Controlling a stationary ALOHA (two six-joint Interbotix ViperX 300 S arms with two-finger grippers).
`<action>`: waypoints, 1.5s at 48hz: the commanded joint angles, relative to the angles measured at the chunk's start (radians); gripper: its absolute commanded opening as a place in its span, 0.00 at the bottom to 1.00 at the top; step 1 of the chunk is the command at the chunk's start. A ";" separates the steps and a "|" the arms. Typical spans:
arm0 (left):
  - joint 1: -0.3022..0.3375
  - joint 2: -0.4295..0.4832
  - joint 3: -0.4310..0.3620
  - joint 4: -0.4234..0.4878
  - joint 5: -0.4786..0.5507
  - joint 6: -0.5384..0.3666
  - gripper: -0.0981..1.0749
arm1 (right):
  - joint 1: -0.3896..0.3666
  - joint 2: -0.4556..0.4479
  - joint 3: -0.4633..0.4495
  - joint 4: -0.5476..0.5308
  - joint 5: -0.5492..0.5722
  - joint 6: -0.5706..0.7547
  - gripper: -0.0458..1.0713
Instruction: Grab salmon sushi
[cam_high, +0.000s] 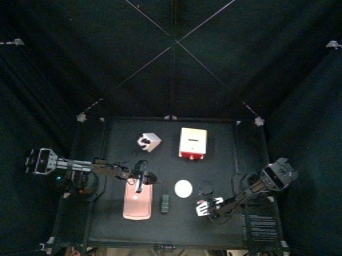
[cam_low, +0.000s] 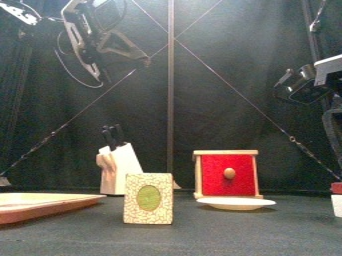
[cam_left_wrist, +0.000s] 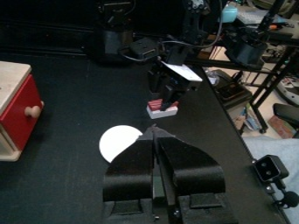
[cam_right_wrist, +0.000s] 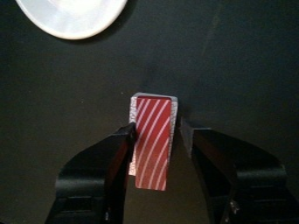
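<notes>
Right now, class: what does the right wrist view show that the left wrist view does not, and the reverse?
Only the right wrist view: the striped reddish-pink salmon sushi seen close from above. Only the left wrist view: the red-fronted wooden drawer box and the shut left pincer. Both: the right pincer, the sushi and the white round disc.

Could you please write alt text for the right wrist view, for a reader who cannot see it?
The right gripper has its two black jaws open on either side of the salmon sushi, a small oblong piece with a red-and-white striped top lying on the black table. The jaws sit close to its long sides; contact cannot be told. Part of a white round disc shows beyond it.
</notes>
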 joint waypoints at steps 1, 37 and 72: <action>0.003 -0.003 -0.011 -0.003 -0.005 0.000 0.42 | -0.002 -0.011 -0.008 0.011 -0.003 -0.002 0.69; 0.006 -0.003 -0.012 -0.003 -0.005 0.002 0.42 | -0.018 -0.186 0.018 -0.051 -0.002 -0.002 0.55; 0.017 0.000 -0.011 -0.002 -0.014 0.002 0.43 | -0.067 -0.255 0.061 -0.213 -0.183 0.002 0.55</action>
